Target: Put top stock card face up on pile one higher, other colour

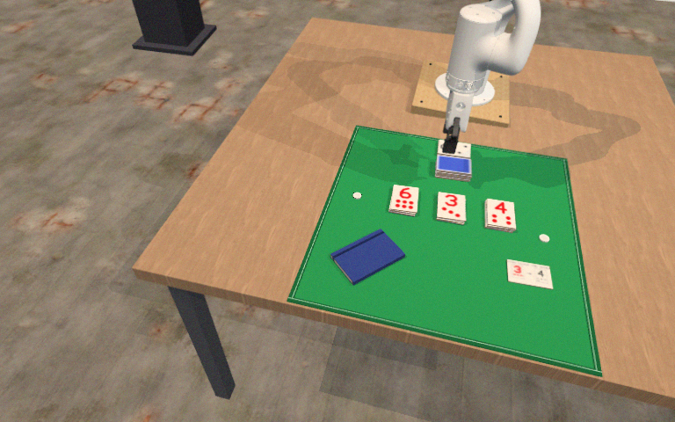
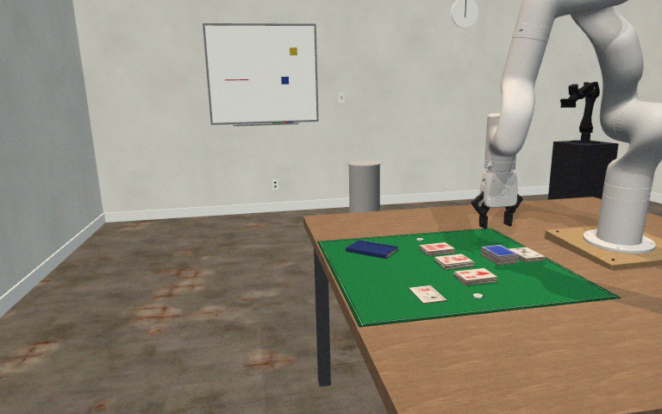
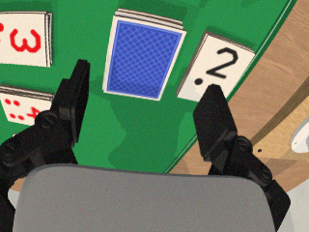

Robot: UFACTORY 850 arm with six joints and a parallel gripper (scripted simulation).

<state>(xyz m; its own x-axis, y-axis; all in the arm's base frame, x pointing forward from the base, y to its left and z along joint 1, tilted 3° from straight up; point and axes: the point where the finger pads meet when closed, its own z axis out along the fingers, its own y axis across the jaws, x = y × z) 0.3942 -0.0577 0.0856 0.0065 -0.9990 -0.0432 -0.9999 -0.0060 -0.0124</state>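
The face-down stock is a blue-backed stack at the back of the green card cloth; it also shows in the wrist view and in the exterior view. Right behind it lies the waste, a face-up black 2. Three piles stand in a row: a red 6, a red 3 and a red 4. My gripper hangs open and empty a little above the stock, fingers pointing down.
A blue notebook lies at the cloth's front left. A small card with a red 3 and a black 4 lies at the front right. Two white chips sit on the cloth. The arm's base plate is behind the cloth.
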